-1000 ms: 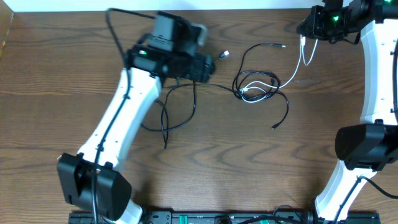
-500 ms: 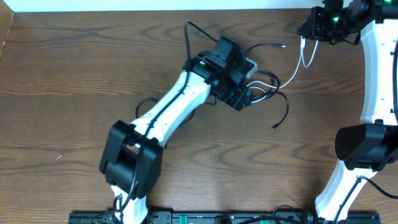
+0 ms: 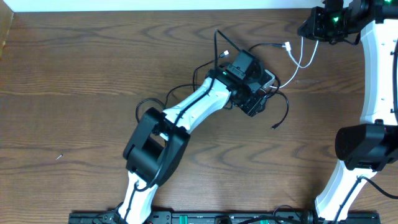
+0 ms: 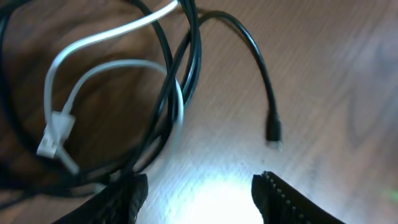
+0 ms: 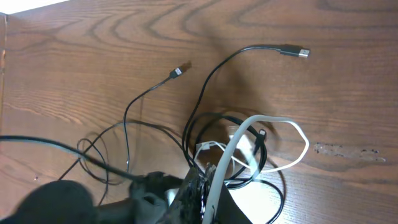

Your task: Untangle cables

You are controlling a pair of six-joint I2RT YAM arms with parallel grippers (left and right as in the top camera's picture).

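A long thin black cable (image 3: 286,111) and a shorter white cable (image 5: 297,133) lie looped together near the brown wooden table's (image 3: 62,93) back edge. The left gripper (image 4: 199,186) hovers over them, jaws apart, arm stretched diagonally from the front edge. The right gripper (image 3: 308,28), by the back right corner, clamps the white cable.

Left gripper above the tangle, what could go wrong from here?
The open left gripper sits beside the bundle where the black cable crosses the white cable; closing could pinch both or miss. The right gripper holds the white cable; pulling could tighten the loops.
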